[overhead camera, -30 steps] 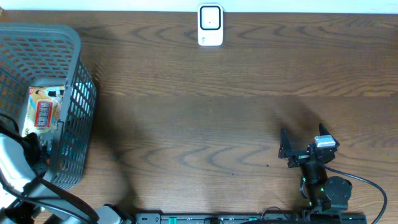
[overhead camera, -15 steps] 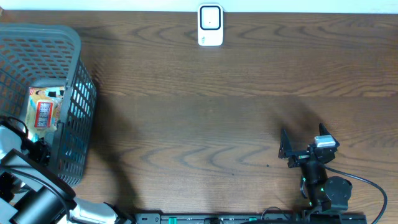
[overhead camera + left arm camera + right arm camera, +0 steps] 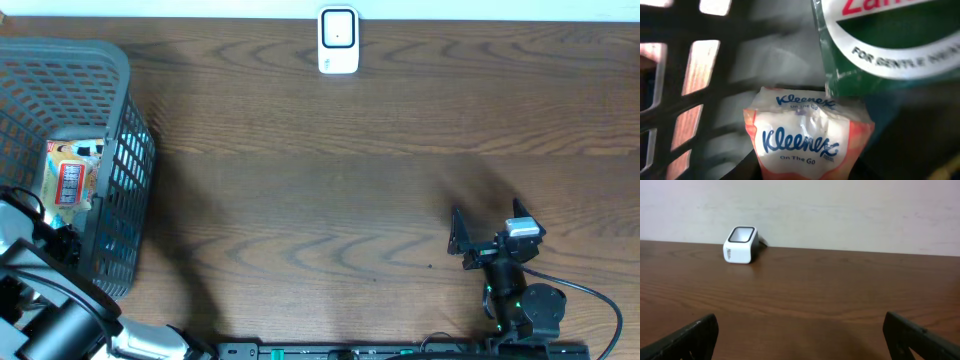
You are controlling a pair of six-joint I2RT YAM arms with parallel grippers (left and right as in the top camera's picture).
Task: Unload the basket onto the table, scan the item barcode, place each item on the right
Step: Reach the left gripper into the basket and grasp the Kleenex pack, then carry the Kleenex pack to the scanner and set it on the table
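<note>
In the grey plastic mesh basket (image 3: 120,90), centre the left gripper (image 3: 60,243) across the white-and-orange Kleenex tissue pack (image 3: 807,142) before lifting; whether it has clamped cannot be told; the right gripper (image 3: 800,332) stands spread apart

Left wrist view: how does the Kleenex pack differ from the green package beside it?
The Kleenex pack is white with orange edges and blue lettering; the green package is dark green with a white band and red letters. The Kleenex pack shows almost whole; the green package is cut off at the top right. Both have glossy wrappers and sit in the basket.
</note>
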